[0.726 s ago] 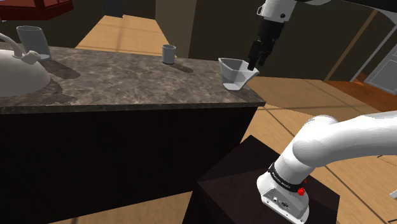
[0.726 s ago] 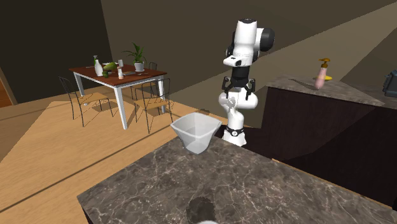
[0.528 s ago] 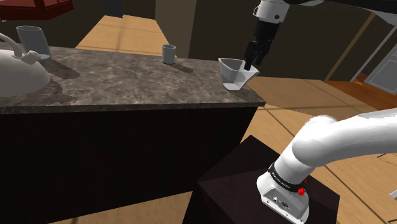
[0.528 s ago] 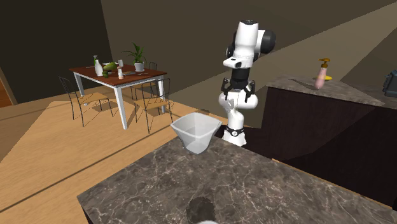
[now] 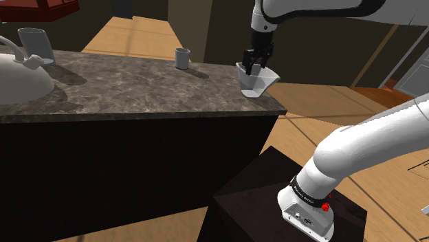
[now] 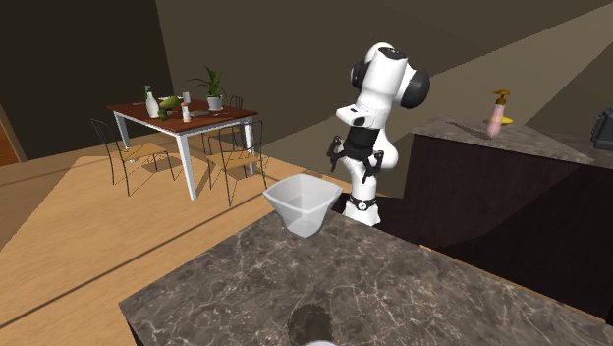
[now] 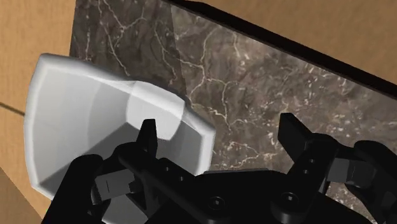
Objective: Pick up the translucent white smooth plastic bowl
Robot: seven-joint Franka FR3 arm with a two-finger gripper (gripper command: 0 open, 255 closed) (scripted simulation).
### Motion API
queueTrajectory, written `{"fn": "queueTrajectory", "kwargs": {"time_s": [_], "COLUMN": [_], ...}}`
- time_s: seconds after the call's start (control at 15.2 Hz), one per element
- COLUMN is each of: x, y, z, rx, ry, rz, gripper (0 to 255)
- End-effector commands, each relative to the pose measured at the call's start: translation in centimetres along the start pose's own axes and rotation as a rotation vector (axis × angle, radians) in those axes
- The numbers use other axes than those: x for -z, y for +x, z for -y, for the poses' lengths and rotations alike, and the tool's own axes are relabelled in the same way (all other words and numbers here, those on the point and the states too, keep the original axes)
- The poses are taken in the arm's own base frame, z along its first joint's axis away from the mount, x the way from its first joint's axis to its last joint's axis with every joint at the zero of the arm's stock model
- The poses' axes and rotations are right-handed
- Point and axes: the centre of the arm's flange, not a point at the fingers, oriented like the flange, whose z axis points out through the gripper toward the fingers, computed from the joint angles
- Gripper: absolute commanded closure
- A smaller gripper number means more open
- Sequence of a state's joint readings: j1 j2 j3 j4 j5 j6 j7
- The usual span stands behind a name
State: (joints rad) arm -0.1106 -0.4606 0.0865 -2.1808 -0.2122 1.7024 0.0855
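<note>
The white smooth bowl (image 5: pixel 258 80) with angled sides stands upright near the corner of the dark marble counter (image 5: pixel 137 86); it also sits at the counter's far edge in the second exterior view (image 6: pixel 306 204). My black gripper (image 5: pixel 253 64) hangs just above the bowl's rim, open. In the wrist view the gripper (image 7: pixel 220 135) straddles the bowl's (image 7: pixel 95 121) wall: one finger (image 7: pixel 147 135) is over the inside, the other finger (image 7: pixel 294 132) over bare marble. Neither finger touches the bowl.
A small grey cup (image 5: pixel 182 58) stands farther back on the counter, a taller grey cup (image 5: pixel 36 45) and a white kettle (image 5: pixel 20 81) at the shoulder view's left. The dark stand (image 5: pixel 268 199) is below. A dining table (image 6: pixel 182 110) and a second counter with a soap bottle (image 6: pixel 497 116) lie beyond.
The arm has swung toward the shoulder view's left. The gripper has gone from beside the bowl's right rim to directly over the bowl, still open.
</note>
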Motion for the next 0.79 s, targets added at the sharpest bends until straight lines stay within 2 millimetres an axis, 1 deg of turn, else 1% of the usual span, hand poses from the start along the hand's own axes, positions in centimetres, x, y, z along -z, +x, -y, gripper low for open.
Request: {"fn": "queueTrajectory", "kwargs": {"time_s": [0.0, 0.2, 0.73], "x": [-0.9, -2.3, -6.2], "y": [2.0, 5.5, 5.5], "z": [0.0, -0.4, 0.5], "rx": [-0.032, -0.079, -0.079], "ry": [-0.049, -0.12, -0.12], "rz": [0.0, 0.001, 0.001], "gripper": [0, 0, 0]}}
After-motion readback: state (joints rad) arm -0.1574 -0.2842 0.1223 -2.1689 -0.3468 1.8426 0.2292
